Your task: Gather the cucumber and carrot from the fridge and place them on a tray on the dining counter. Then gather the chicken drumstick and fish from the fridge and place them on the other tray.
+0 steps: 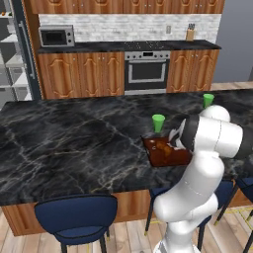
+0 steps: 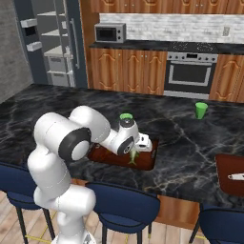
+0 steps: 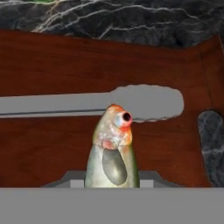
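Note:
My gripper [image 2: 135,150] is shut on the fish [image 3: 112,151], a greenish-grey fish with an orange head. The fish [image 2: 133,157] hangs just above a dark brown tray [image 2: 147,163] on the dining counter [image 2: 181,138]. In the hand view the fish's head points at the tray floor [image 3: 52,65], where a pale grey, long-handled shape [image 3: 144,103] lies. In the left base view my arm covers much of this tray [image 1: 163,159], and an orange-brown piece [image 1: 160,146] lies on it. I cannot tell whether that is the chicken drumstick. The cucumber and carrot are out of view.
A second brown tray [image 2: 224,167] with a pale item [image 2: 233,177] sits at the counter's right end. Two green cups [image 2: 201,110] [image 2: 126,116] stand beyond the trays. Blue stools [image 1: 76,217] line the near side. The fridge [image 2: 57,43] stands open at the back left.

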Motion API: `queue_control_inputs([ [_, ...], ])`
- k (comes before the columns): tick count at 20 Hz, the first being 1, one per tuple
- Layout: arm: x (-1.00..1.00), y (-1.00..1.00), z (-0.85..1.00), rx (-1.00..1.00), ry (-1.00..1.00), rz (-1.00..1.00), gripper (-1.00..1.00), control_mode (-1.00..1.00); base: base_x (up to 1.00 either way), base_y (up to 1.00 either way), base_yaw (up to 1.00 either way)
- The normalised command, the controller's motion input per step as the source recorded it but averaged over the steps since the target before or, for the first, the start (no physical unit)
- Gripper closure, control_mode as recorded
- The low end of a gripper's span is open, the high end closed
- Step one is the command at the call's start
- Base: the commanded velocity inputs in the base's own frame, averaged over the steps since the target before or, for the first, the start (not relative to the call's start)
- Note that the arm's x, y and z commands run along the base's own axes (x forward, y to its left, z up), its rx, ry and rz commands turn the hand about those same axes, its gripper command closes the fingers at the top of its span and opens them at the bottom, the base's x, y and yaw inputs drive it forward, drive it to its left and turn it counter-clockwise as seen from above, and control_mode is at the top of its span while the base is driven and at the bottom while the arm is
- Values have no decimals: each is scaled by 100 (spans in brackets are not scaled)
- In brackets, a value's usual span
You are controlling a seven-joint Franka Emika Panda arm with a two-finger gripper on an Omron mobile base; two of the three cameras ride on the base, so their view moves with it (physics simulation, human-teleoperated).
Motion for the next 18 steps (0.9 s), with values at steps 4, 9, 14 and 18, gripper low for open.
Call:
queue_control_inputs([
  [4, 18, 0, -25, 0, 5, 0, 100, -100, 0, 0, 0],
  [9, -1, 0, -5, 0, 1, 0, -100, -100, 0, 0, 0],
  [14, -32, 0, 1, 0, 0, 0, -100, -100, 0, 0, 0],
  [18, -34, 0, 27, 0, -1, 0, -100, -100, 0, 0, 0],
])
